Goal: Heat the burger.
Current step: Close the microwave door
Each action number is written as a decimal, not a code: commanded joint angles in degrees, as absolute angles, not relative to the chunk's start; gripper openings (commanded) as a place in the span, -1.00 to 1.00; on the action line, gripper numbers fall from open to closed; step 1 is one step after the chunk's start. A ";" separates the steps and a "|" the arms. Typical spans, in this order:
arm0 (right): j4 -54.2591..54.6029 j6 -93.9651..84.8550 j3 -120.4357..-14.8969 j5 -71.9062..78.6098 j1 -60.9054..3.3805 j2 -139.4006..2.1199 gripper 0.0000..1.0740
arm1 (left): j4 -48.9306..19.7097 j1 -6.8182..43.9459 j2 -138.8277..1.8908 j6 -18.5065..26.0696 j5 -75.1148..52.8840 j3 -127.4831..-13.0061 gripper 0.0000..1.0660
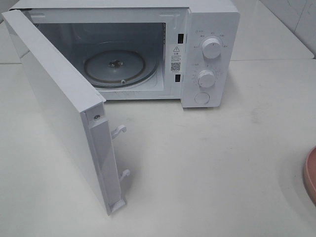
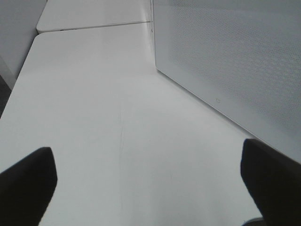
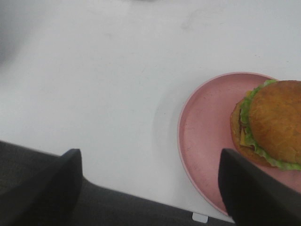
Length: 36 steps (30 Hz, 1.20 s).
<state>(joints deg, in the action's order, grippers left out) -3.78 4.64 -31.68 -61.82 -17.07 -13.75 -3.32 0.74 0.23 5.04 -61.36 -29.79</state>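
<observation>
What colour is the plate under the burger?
Pink. The plate shows best in the right wrist view, with the burger on it.

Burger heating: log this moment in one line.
microwave door: open | turntable: bare | burger: on pink plate | left gripper: open | right gripper: open, empty

The white box-shaped microwave oven (image 1: 148, 49) carries a small sticker (image 1: 176, 58) on its front frame, beside the cavity: a warning triangle above a square code, with print too small to read. Faint markings ring its two round white knobs (image 1: 212, 48), also illegible.
</observation>
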 commanded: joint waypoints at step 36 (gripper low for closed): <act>-2.41 4.01 -28.53 -57.18 -6.02 1.89 0.42 | -3.27 0.52 1.26 4.98 -61.19 -29.62 0.88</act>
